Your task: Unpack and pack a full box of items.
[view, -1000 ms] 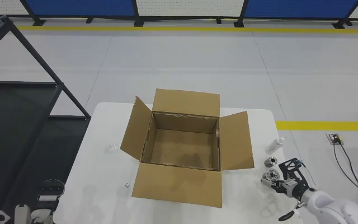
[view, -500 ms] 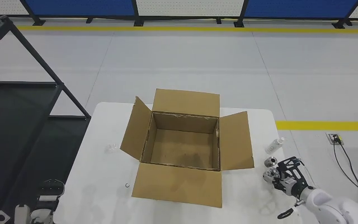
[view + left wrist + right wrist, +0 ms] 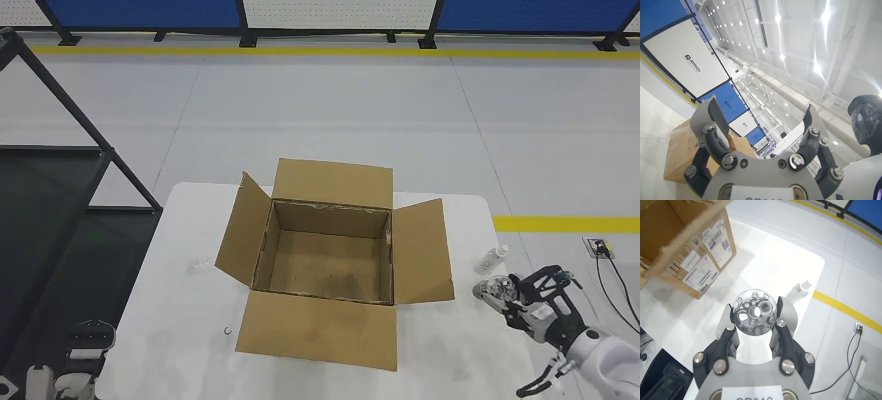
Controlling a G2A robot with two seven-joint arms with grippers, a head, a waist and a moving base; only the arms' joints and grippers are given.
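An open cardboard box (image 3: 330, 262) with all flaps spread stands mid-table, and its inside looks bare. It also appears in the wrist views as the box (image 3: 702, 256) and the box (image 3: 681, 151). To the right of the box, my right gripper (image 3: 503, 294) is shut on a round grey metal part (image 3: 754, 313), holding it by the rim above the white table (image 3: 440, 345). The same metal part (image 3: 495, 291) shows from above. My left gripper (image 3: 761, 111) is open, holds nothing and points up toward the ceiling beside the box.
A small white bottle (image 3: 489, 260) lies just beyond the right gripper, seen again as the bottle (image 3: 797, 291). A small clear item (image 3: 203, 264) and a tiny ring (image 3: 228, 331) lie left of the box. A black frame (image 3: 90, 200) stands off the table's left side.
My right gripper has shifted right and toward the bottle, and the metal part now sits between its fingers. The box, the bottle and the left arm have not moved.
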